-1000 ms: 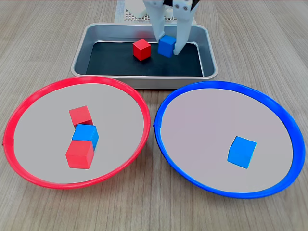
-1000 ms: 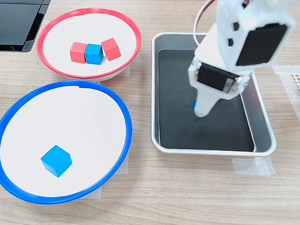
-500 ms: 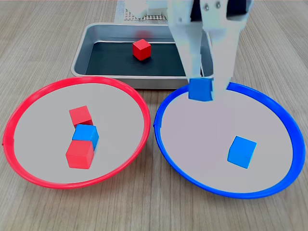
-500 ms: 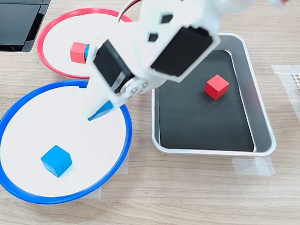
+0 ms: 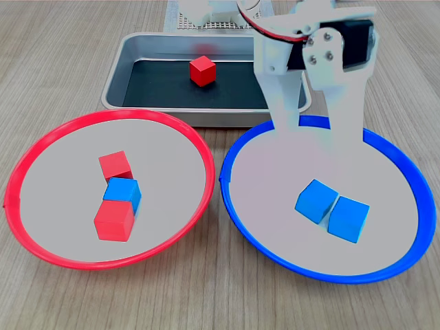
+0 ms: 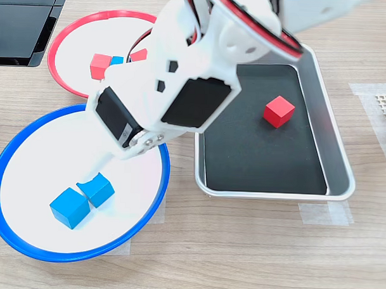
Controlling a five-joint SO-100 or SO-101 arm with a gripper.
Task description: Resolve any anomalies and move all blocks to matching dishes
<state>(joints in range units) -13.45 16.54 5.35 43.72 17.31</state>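
Blue block (image 5: 316, 201) now down in blue dish (image 5: 393, 157) beside its twin; my gripper (image 5: 317, 152) released, fingers spread. Misplaced blue in red dish (image 5: 41, 155) next.

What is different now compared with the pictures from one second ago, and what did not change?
The gripper carried a blue block from the silver tray into the blue-rimmed dish and set it down against the blue block already there; its fingers now look parted above it. Unchanged: the red block in the tray, and the two red blocks and one blue block in the red-rimmed dish.
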